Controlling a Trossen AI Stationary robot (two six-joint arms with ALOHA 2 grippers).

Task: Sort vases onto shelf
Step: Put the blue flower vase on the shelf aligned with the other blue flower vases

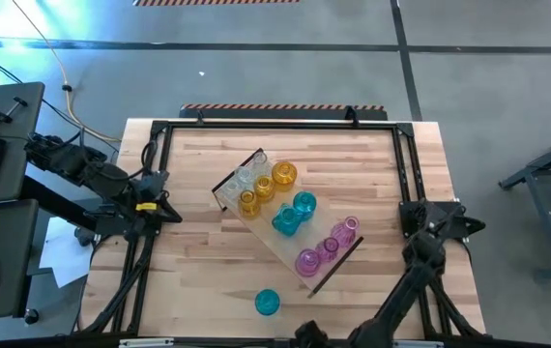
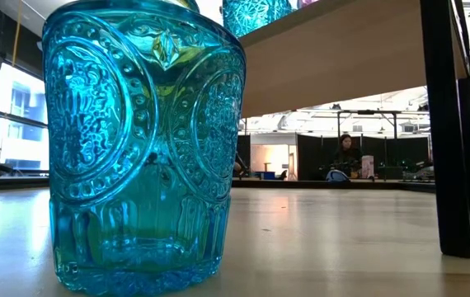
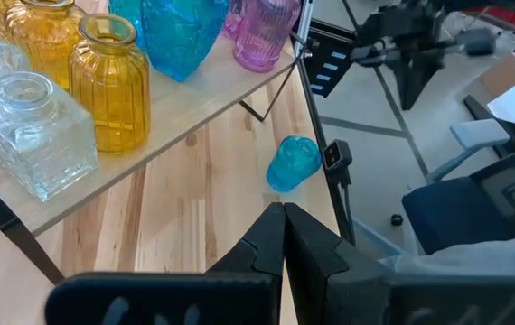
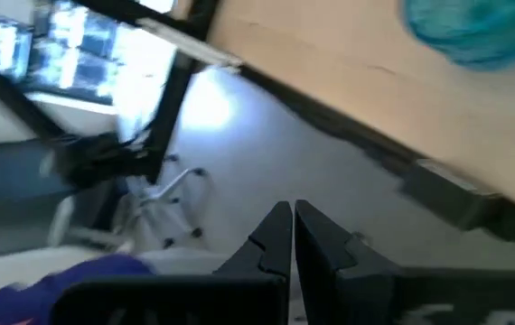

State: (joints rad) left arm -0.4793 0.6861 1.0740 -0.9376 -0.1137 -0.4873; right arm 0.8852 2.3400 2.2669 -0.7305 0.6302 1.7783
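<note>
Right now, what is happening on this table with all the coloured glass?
Nothing is being handled at this moment. The left gripper waits at the left side of the table while the right gripper is moving, both with fingers shut and empty. The shelf lies diagonally in the middle of the table and carries clear, amber, teal and pink vases. One teal vase stands alone on the tabletop near the front edge, not yet on the shelf.

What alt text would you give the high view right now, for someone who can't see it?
From above, a light-wood shelf lies diagonally on the table, carrying clear, amber, teal and pink vases; one teal vase stands alone on the tabletop near the front edge. The left gripper waits shut at the table's left side; the right gripper, also shut, is moving.
</note>
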